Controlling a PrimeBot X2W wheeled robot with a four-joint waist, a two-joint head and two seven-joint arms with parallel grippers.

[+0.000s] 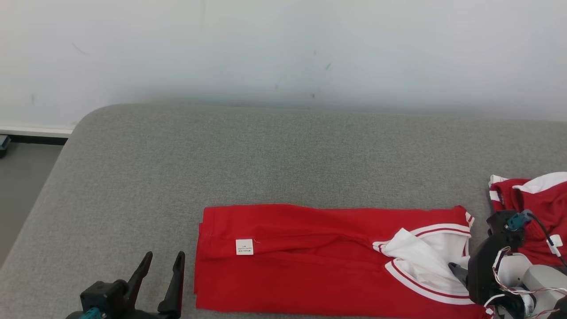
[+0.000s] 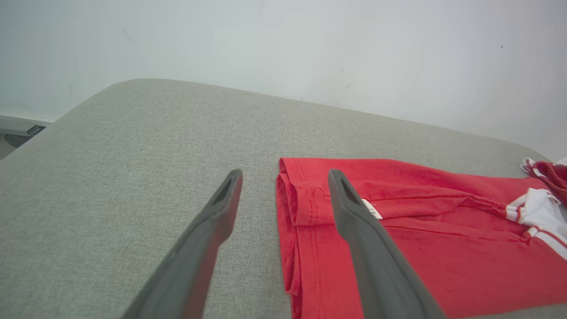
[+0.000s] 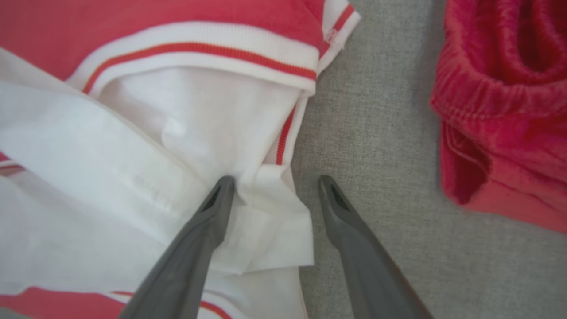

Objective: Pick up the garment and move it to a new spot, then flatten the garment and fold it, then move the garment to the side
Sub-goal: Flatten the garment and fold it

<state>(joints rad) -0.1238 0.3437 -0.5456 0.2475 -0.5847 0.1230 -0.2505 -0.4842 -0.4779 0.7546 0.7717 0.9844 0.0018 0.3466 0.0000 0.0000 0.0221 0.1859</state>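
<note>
Garment (image 1: 310, 266) lies half-folded; left hand (image 1: 164, 254) and right hand (image 3: 275, 178) gape empty at its ends; best pinch all layers.

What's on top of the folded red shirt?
A small white tag lies on the shirt, and white striped-trim cloth bunches at its right end, by the open right claw. Whatever is between the folded layers is covered.

The garment (image 1: 310, 270) is red with white, red-striped trim (image 1: 438, 228); its label (image 1: 244, 247) is white; the padded surface (image 1: 221, 155) is speckled grey.
</note>
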